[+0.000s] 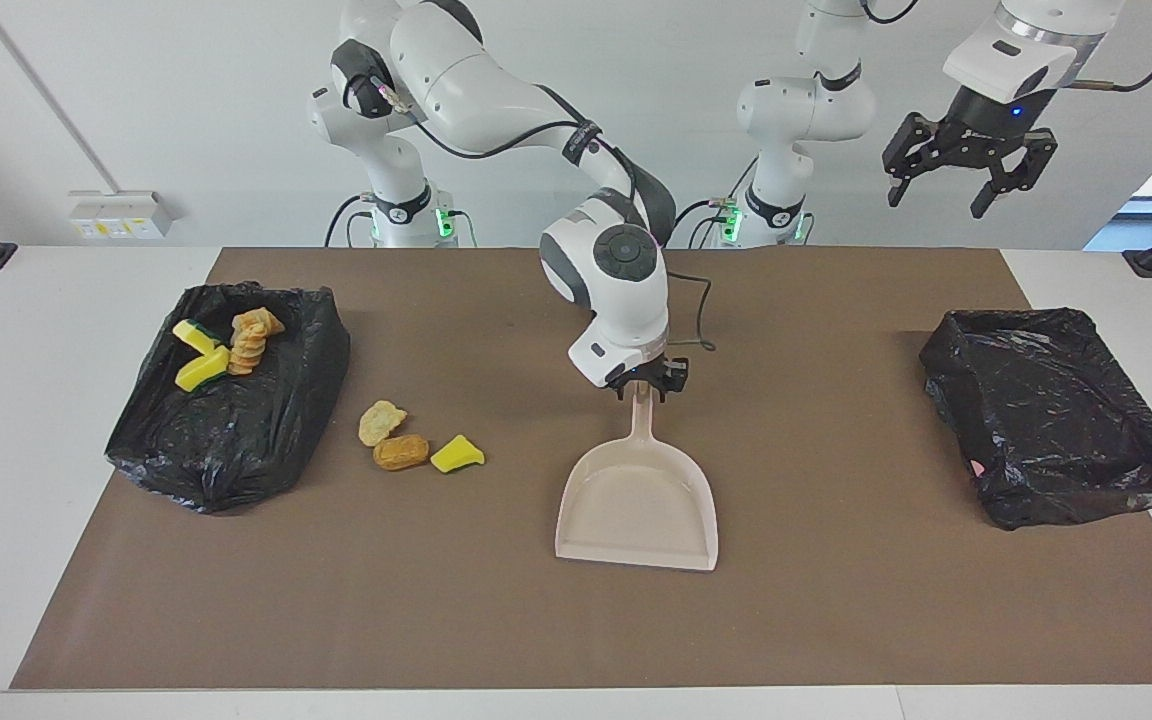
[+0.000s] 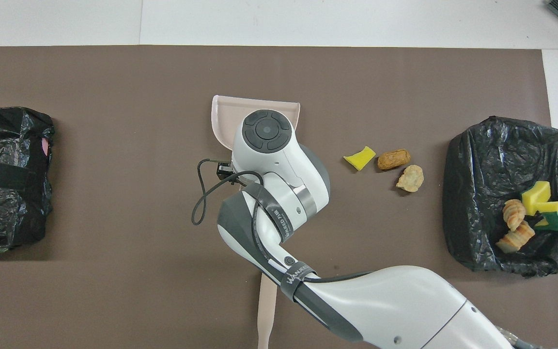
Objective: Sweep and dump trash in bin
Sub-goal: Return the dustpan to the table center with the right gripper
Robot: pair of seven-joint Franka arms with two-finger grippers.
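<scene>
Beige dustpan (image 1: 636,500); black bin (image 1: 226,410); yellow, tan, brown trash (image 1: 401,445); brown mat (image 1: 836,600)

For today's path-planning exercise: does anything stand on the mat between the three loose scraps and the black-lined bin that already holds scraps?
Nothing visible does. The three loose scraps lie on bare brown mat beside the bin. The dustpan, under the right gripper, sits near the middle of the table.

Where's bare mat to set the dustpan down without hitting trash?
Bare mat lies between the dustpan and the empty bag-lined bin at the left arm's end. It is crowded between the dustpan and the filled bin: three scraps lie there.
</scene>
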